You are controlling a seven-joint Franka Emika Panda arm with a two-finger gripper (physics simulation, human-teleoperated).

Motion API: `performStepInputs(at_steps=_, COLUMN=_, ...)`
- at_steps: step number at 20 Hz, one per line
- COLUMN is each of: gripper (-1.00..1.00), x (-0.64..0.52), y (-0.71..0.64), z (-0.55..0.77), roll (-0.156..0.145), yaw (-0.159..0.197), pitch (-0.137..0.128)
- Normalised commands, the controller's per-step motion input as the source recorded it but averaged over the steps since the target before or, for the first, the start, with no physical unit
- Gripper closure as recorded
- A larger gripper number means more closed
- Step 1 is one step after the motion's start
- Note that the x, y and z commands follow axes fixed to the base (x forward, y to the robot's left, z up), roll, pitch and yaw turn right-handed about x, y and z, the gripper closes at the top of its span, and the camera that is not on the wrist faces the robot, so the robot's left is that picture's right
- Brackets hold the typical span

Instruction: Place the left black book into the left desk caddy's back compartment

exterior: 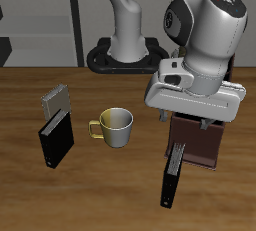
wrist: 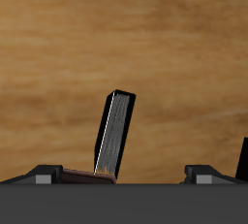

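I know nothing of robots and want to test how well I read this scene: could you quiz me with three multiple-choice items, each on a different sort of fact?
1. Where is the mug?
A. On the table, between the desk caddy and the two books lying together
B. Inside the desk caddy
C. On top of a book

2. What colour is the mug's handle?
A. Red
B. Yellow
C. Blue

3. What is the state of the left black book?
A. Stowed in a compartment
B. Lifted in the end effector
C. On the table, outside the caddy

Answers:
1 A: the mug stands on bare wood, the desk caddy to one side and the two books to the other.
2 B: the handle is yellow.
3 C: the left black book is before the caddy, apart from the end effector.
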Motion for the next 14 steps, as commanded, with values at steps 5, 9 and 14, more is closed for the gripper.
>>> performStepInputs(at_steps=5, gripper=-1.00, x=0.06, y=-0.03, z=-0.26, roll=-0.002, yaw=0.000, pitch=-0.005)
performStepInputs(at_steps=9, gripper=-1.00, x=0.06, y=-0.03, z=-0.40, roll=0.000, yaw=-0.008, pitch=0.029)
performStepInputs(at_steps=14, gripper=-1.00, x=0.04, y=0.00, z=-0.32, roll=0.001, yaw=-0.010, pitch=0.035)
